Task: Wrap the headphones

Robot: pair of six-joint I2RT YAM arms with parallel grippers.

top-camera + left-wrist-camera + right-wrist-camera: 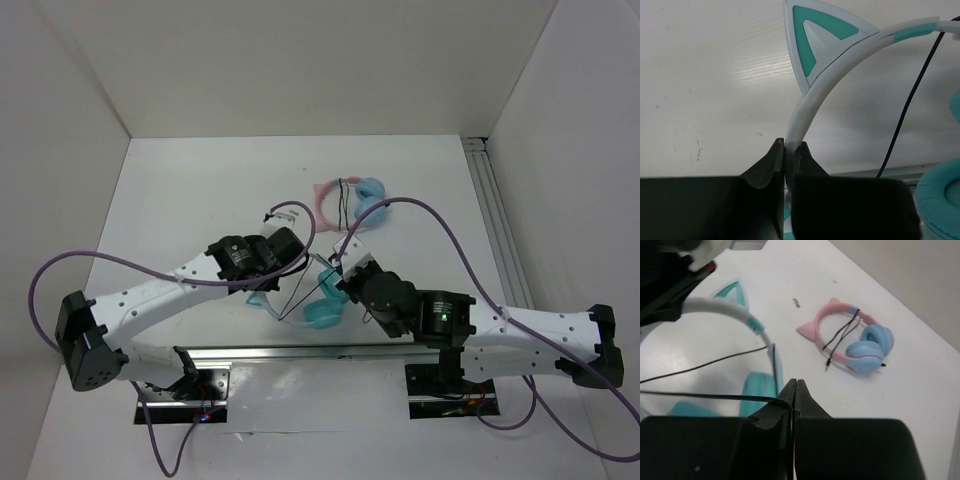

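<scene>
The teal headphones [322,312] sit at the near middle of the table [190,190], between the two arms. The left gripper [785,148] is clamped on the pale headband [807,102], just below the cat ear [815,45]. The right gripper [794,389] has its fingers pressed together on the thin black cord [715,396]. A pink pair [863,351] lies farther back, well apart.
</scene>
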